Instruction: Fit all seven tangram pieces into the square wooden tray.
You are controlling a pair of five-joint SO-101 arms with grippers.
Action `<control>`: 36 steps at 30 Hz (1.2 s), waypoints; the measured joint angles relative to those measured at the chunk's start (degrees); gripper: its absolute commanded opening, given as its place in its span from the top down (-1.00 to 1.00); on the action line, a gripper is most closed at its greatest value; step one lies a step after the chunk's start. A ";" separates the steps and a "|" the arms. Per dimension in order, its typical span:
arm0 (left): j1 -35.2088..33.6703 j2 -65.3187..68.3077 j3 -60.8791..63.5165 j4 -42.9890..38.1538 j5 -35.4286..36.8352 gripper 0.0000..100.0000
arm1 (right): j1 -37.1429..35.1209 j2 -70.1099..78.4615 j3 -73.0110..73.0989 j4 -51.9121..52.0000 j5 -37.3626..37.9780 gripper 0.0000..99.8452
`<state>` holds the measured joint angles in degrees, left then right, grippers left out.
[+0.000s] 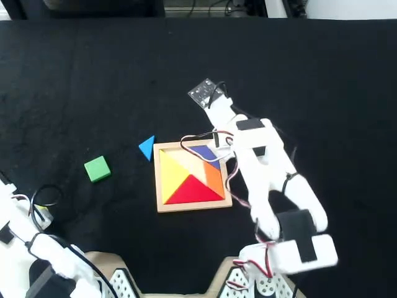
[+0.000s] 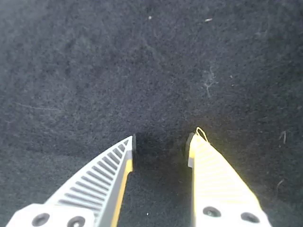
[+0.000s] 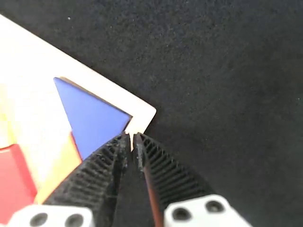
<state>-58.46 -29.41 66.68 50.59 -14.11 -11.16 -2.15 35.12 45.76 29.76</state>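
The square wooden tray [image 1: 159,180] lies mid-table and holds yellow [image 1: 170,174], red [image 1: 193,191], orange [image 1: 214,177] and purple [image 1: 205,152] pieces. A small blue triangle [image 1: 147,148] lies loose just off its far left corner, and a green square [image 1: 97,169] sits further left. My right gripper [image 3: 131,137] is shut, its tips at the tray's corner [image 3: 144,116] beside the purple triangle [image 3: 92,118], holding nothing. My right arm [image 1: 260,155] stretches along the tray's right side. My left gripper [image 2: 161,142] hangs open over bare black cloth.
Black cloth [image 1: 93,81] covers the whole table. My left arm [image 1: 25,230] rests at the near left corner, with its cables beside it. The arm bases [image 1: 248,282] stand along the near edge.
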 measured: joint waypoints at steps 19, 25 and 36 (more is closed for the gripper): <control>0.00 0.00 0.00 0.00 0.00 0.60 | -10.99 -5.89 6.24 1.05 -1.23 0.98; 0.00 0.00 0.00 0.00 0.00 0.60 | -11.16 -5.89 6.24 1.05 -1.23 0.98; 0.00 0.00 0.00 0.00 0.00 0.60 | -12.48 -5.89 7.65 0.88 2.46 0.98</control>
<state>-58.46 -29.41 66.68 50.59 -14.11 -23.65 -8.04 42.77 46.64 32.22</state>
